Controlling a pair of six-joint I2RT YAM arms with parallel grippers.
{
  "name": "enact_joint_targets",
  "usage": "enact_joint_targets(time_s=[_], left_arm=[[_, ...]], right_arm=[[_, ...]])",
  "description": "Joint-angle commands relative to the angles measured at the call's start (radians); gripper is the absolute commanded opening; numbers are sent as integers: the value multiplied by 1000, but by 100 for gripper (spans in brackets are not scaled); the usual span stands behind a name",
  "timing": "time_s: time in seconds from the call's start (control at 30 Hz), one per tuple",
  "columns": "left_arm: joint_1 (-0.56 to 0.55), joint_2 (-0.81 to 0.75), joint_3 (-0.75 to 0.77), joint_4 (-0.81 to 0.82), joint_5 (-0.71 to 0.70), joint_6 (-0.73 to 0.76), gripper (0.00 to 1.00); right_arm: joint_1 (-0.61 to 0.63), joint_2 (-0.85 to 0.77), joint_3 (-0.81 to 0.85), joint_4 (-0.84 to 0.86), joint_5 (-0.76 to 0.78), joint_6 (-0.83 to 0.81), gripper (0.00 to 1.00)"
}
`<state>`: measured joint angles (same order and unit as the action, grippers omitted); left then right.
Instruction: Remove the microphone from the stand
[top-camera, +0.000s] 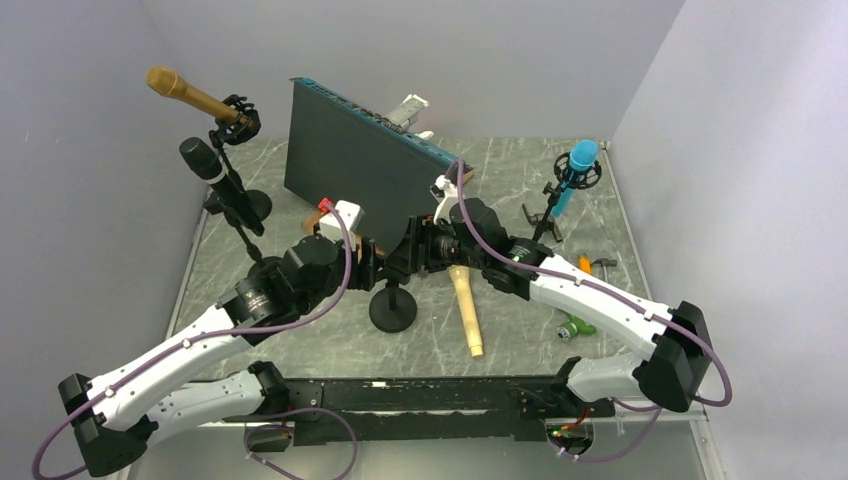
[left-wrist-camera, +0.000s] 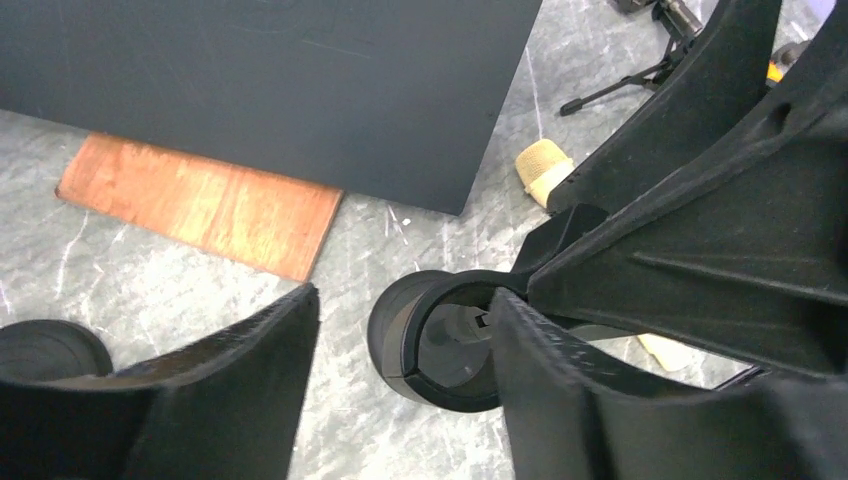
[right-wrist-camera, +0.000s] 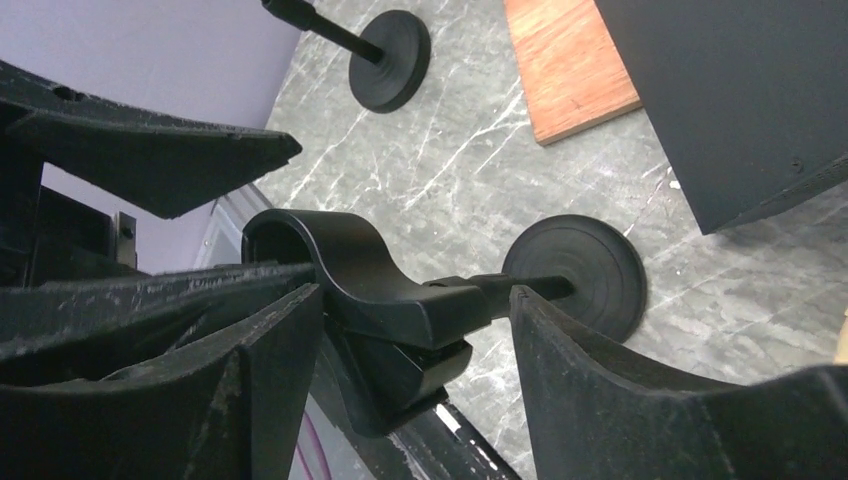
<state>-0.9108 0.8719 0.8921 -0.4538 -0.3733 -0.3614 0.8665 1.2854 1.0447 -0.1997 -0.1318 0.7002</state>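
Observation:
The cream microphone lies flat on the table, just right of the stand's round base; its mesh head shows in the left wrist view. The stand's black clip is empty. My left gripper is open, and the clip ring sits against the inner side of its right finger. My right gripper is open and straddles the clip: its left finger rests against the clip and a narrow gap shows at its right finger. Both grippers meet above the stand.
A dark upright panel stands behind, with a wooden board at its foot. A gold microphone and a black one sit on stands at the back left. A blue microphone is at the back right. A green object lies right.

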Motion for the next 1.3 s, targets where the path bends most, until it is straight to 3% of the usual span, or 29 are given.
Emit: enact_joint_targets(time_s=[0.0,0.13,0.27,0.53,0.73,0.87,1.13,1.27], left_arm=[[-10,0,36,-70,35,17,74],[-10,-18,96,-81,65,41,89],[-10,-39,152,-91,89,60,97],[-10,-89,264,-150,61,103,99],[-10,-160,285,-148,21,125,99],[-10,-193,297,-144,-4,141,99],[-10,-248,344,-189,-34,168,99],[-10,-283,366,-252,-67,175,99]], right_arm=[[-2,22,58,-66,17,-88,73],[-1,-18,65,-103,55,-140,86],[-1,-88,47,-111,84,-174,95],[5,-264,-122,-67,117,-210,100],[58,-340,-392,141,79,-129,100],[154,-246,-513,363,106,-103,93],[347,81,-535,664,426,-149,73],[413,229,-493,713,581,-159,63]])
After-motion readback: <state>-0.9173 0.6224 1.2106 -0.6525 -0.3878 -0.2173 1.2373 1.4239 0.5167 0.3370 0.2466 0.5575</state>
